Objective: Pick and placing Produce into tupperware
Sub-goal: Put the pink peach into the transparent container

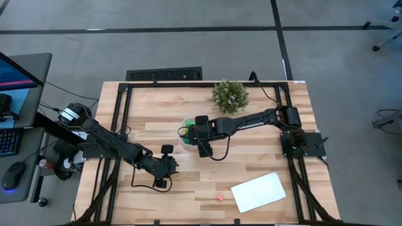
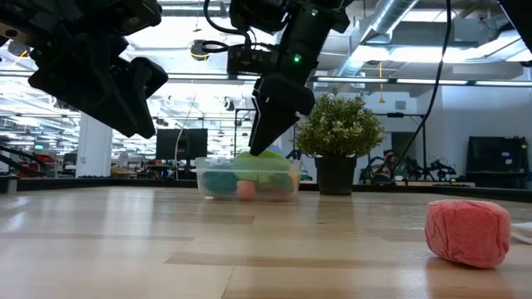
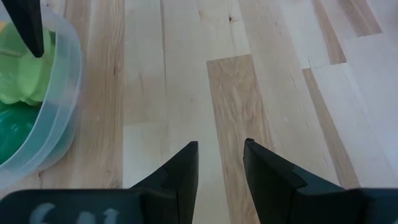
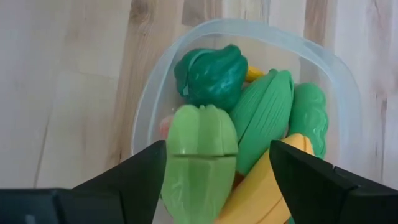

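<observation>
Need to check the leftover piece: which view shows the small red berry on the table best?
Low view: the red berry fills the foreground, lying alone on the table. High view shows it as a speck beside the white sheet. Neither wrist view shows it.

Produce (image 4: 236, 118) in tupperware (image 4: 155, 87) beside plant (image 1: 230, 95); berry (image 1: 220, 197), probably, beside sheet (image 1: 259, 191)

Apart from "TROSSEN" on the right arm, no legible text, label, brand, number or sign found in any view. Faint pale marks on the left gripper's (image 3: 219, 168) dark body, seen in its wrist view, are too blurred to read.
</observation>
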Robot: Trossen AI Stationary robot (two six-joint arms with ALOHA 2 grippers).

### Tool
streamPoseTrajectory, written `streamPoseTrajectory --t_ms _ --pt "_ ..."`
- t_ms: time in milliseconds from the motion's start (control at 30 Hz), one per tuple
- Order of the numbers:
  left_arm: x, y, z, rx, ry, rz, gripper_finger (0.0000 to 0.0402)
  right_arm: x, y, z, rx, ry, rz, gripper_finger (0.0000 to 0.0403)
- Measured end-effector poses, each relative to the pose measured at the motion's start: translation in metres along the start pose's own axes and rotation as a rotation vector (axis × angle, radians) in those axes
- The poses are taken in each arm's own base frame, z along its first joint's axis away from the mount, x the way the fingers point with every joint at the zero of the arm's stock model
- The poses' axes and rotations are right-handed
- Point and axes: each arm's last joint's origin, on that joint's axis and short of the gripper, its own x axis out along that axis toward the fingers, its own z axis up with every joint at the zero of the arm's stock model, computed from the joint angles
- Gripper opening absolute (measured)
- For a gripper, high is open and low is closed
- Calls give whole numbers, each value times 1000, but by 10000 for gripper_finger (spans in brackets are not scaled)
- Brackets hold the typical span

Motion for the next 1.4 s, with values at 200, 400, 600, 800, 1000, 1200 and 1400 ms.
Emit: streamPoseTrajectory --t_ms 200,400,600,800,1000,1200,1400 --pt "0 0 0 0 0 0 118 -8 4 4 -28 24 7 282" --pt "0 0 0 0 0 0 118 -23 13 12 -60 34 20 282" --pt "0 0 -2 0 18 5 118 -35 36 8 -77 135 58 282" --pt "0 0 -2 -1 17 4 118 -46 71 2 -77 210 87 282" --pt "0 0 -2 -1 16 4 118 -59 114 2 -111 187 111 282" --pt "0 0 -1 -2 14 3 118 -71 150 0 -95 158 123 282" --pt "-2 -7 -2 15 4 -17 118 -85 185 -6 -79 113 41 282"
